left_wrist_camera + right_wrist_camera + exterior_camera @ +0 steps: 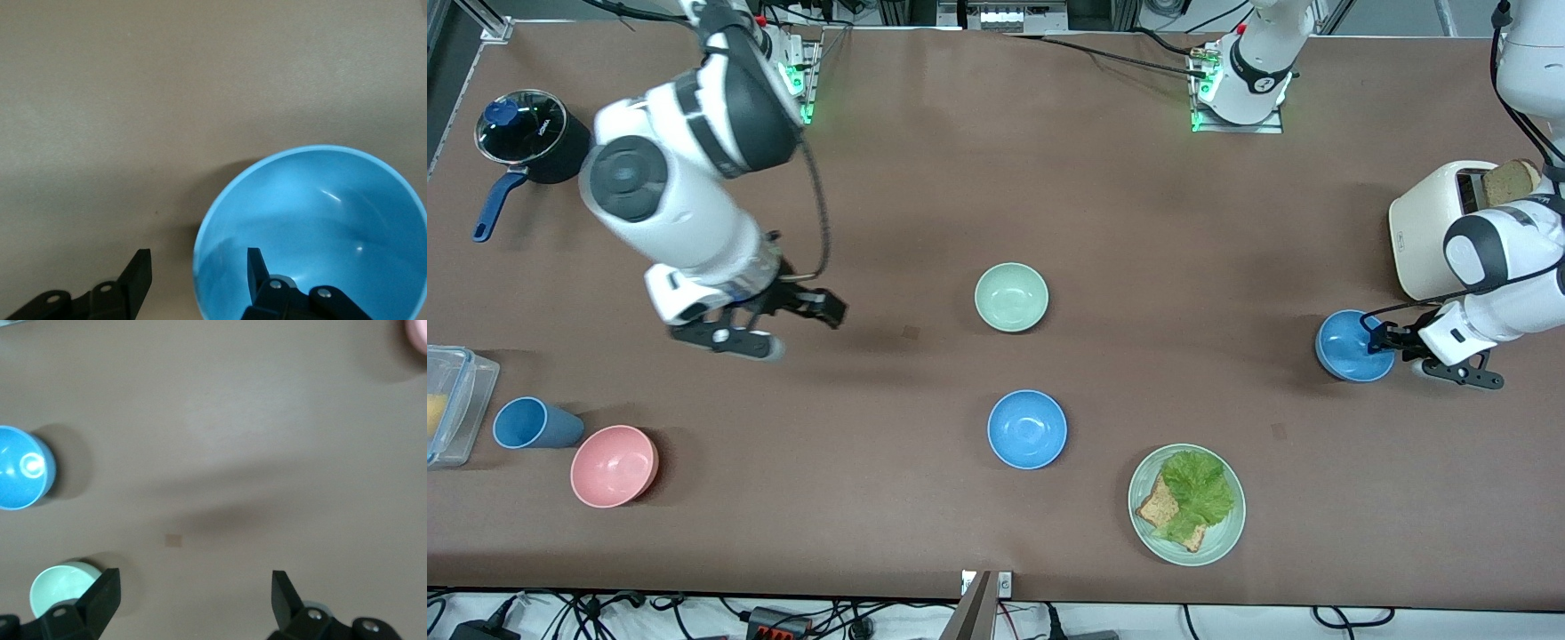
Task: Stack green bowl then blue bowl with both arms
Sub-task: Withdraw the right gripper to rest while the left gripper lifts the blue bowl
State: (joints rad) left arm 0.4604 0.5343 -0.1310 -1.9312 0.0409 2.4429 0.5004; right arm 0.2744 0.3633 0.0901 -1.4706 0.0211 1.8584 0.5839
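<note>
Nearest the front camera, a pale green plate [1144, 532] carrying bread and lettuce is seen toward the left arm's end of the table, and a pink bowl [614, 465] with a blue cup [532, 423] beside it is seen toward the right arm's end. None of these is called for by the task.

A blue bowl [1027, 428] is set upright in the middle of the table. Farther from the camera, the green bowl [1011, 297] is set upright as well, well apart from it and untouched. Both are placed centrally, probably so that either arm can reach them; the blue bowl at the left arm's end is judged to be the one to be moved first.

A second blue bowl [1352, 346] is found at the left arm's end. It is straddled at its rim by the left gripper [197, 275]: one finger [256, 269] is placed inside the bowl and the other outside on the table side, with the gap narrowing but not yet shown pinched on the wall. A rim hold suits so thin a wall.

The right gripper [783, 322] is held wide and empty over bare table at the right arm's end, above nothing in particular; the green bowl [61, 588] is caught at the edge of its wrist view.

Farthest off, a toaster [1432, 222] holding bread and a dark lidded pot [525, 133] are left aside.
</note>
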